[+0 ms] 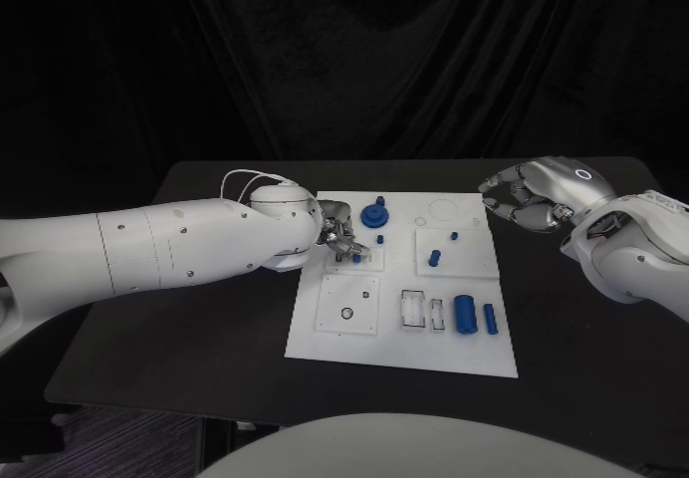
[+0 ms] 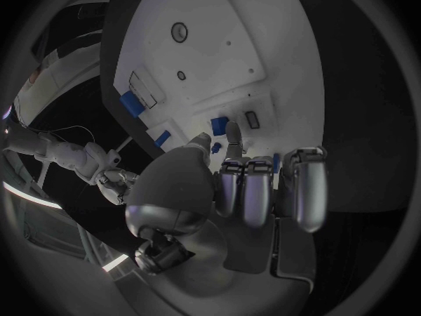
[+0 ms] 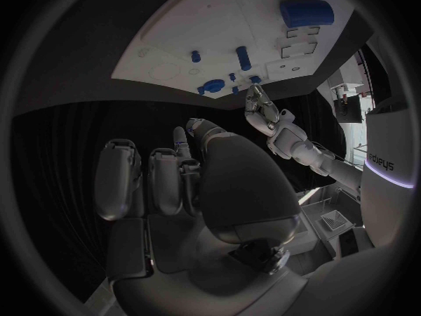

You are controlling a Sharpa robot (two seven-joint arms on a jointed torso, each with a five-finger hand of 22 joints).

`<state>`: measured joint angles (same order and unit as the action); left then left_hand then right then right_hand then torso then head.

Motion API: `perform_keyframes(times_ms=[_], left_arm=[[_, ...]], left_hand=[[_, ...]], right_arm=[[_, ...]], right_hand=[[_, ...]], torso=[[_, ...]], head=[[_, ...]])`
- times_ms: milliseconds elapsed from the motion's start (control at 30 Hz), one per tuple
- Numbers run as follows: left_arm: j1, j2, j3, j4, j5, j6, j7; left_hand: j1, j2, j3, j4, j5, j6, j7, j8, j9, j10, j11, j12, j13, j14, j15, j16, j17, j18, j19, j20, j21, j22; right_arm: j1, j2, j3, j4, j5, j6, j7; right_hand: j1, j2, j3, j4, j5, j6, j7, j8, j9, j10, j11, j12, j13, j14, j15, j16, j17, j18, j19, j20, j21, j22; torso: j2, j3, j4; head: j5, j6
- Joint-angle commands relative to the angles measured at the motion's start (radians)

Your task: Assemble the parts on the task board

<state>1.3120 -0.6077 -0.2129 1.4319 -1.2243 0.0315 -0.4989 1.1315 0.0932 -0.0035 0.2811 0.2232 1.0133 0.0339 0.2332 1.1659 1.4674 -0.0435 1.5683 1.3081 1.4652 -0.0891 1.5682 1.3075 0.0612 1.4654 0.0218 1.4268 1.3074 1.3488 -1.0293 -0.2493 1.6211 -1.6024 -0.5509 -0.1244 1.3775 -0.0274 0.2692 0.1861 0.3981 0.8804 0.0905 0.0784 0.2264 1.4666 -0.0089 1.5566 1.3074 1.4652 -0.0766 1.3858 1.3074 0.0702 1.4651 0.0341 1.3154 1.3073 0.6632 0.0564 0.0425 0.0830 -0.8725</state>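
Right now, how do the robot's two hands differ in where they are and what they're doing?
The left hand reaches over the task board, its fingertips down among small blue parts, while the right hand hangs off the board's far right corner, over the black table. The left hand's fingers extend toward the board; the right hand's fingers are curled in with nothing in them. Both are silver, on white arms.

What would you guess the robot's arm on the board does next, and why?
Probably the left hand lowers its fingertips a little onto the small blue part just under them on the task board. It seems to hold nothing yet, while the right hand hangs curled beside the board.
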Motion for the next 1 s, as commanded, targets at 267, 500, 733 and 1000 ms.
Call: perform_keyframes(times_ms=[267, 500, 733, 1000], left_arm=[[-0.011, 0.005, 0.001, -0.003, 0.007, 0.014, 0.0], [-0.015, 0.007, 0.001, -0.007, 0.007, 0.015, 0.003], [-0.02, 0.009, 0.001, -0.01, 0.007, 0.007, 0.017], [-0.022, 0.01, 0.001, -0.012, 0.007, -0.001, 0.034]], left_hand=[[0.018, 0.004, 0.005, -0.01, 0.016, 0.009, -0.001, -0.01, -0.006, 0.103, 0.008, 0.003, 0.263, 0.106, 0.006, 0.003, 0.263, -0.013, -0.003, 0.007, -0.007, 0.14], [0.026, 0.006, 0.013, -0.014, 0.021, 0.008, -0.001, -0.018, -0.012, 0.103, 0.008, 0.003, 0.263, 0.106, 0.006, 0.003, 0.263, -0.012, -0.005, 0.008, -0.011, 0.138], [0.041, 0.005, 0.034, -0.017, 0.062, 0.008, 0.002, -0.042, -0.031, 0.103, 0.011, 0.003, 0.263, 0.106, 0.008, 0.003, 0.263, -0.012, -0.006, 0.01, -0.014, 0.139], [0.06, 0.0, 0.065, -0.024, 0.098, 0.007, 0.003, -0.061, -0.045, 0.103, 0.011, 0.003, 0.263, 0.106, 0.008, 0.003, 0.263, -0.012, -0.006, 0.01, -0.016, 0.141]], right_arm=[[-0.002, -0.001, 0.001, 0.0, -0.003, 0.002, -0.011], [-0.002, -0.001, 0.001, 0.001, -0.003, 0.003, -0.011], [-0.002, -0.001, 0.001, 0.001, -0.003, 0.003, -0.011], [-0.002, -0.002, 0.001, 0.001, -0.003, 0.004, -0.012]], right_hand=[[-0.011, 0.002, 0.003, 0.004, 0.007, 0.006, -0.002, -0.003, -0.002, 0.086, 0.0, -0.003, 0.247, 0.069, 0.003, -0.004, 0.092, -0.015, 0.019, 0.002, -0.004, 0.19], [-0.011, 0.002, 0.003, 0.004, 0.007, 0.006, -0.002, -0.003, -0.002, 0.086, 0.0, -0.003, 0.247, 0.069, 0.003, -0.004, 0.092, -0.015, 0.019, 0.002, -0.004, 0.19], [-0.011, 0.002, 0.003, 0.004, 0.007, 0.006, -0.002, -0.003, -0.002, 0.086, 0.0, -0.003, 0.247, 0.069, 0.003, -0.004, 0.092, -0.015, 0.019, 0.002, -0.004, 0.19], [-0.012, 0.001, 0.005, 0.004, 0.009, 0.007, -0.002, -0.004, -0.002, 0.084, 0.0, -0.004, 0.246, 0.068, 0.003, -0.005, 0.091, -0.015, 0.019, 0.002, -0.004, 0.19]], torso=[[0.0, 0.0004, -0.0001], [0.001, -0.0004, 0.0002], [0.001, -0.0001, -0.0002], [0.001, 0.0002, 0.0004]], head=[[0.0, 0.0], [0.001, 0.0], [0.001, 0.0], [0.001, 0.0]])
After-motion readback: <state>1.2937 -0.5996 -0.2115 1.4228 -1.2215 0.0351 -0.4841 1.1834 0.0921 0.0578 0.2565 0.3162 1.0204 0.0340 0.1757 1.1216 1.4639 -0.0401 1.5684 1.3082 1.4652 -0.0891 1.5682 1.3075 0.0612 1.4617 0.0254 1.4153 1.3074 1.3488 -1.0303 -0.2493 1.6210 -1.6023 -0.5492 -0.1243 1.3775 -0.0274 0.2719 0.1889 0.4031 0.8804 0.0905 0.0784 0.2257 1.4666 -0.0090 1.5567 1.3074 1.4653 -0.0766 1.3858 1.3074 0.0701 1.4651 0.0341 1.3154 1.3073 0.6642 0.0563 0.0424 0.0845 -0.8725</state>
